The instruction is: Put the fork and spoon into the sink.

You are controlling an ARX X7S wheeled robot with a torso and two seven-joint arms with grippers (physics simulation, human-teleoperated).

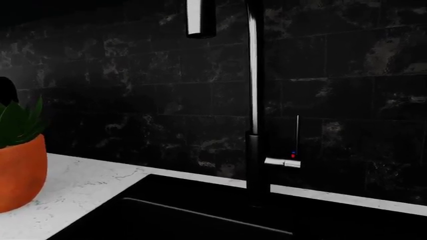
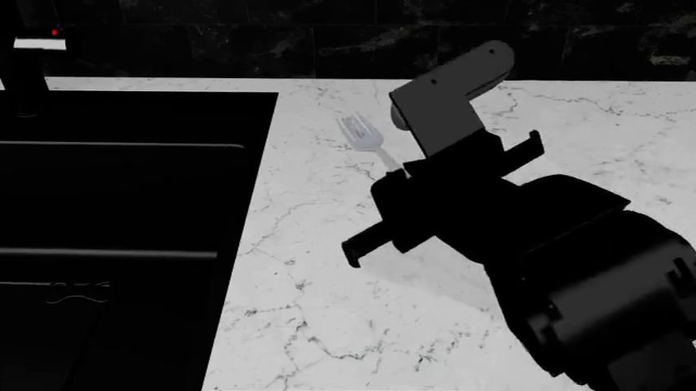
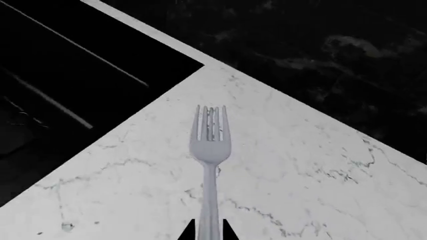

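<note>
A slim silvery-grey metal fork (image 3: pixel 211 150) is held up above the white marble counter (image 2: pixel 359 309) near its back edge, just beside the deep rectangular black sink (image 2: pixel 120 212) — tines toward the dark tiled wall. The right gripper (image 3: pixel 209 231) has its dark fingertips on either side of the fork's handle, closed on it. The left gripper is out of sight — its camera faces the dark upright faucet (image 1: pixel 255 100) and an orange potted plant (image 1: pixel 20 160).

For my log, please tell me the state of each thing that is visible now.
Fork: lifted off the counter, handle end between the right pincer tips.
Sink: no cutlery clearly visible inside.
Faucet: upright, no water.
Potted plant: upright on the counter.
</note>
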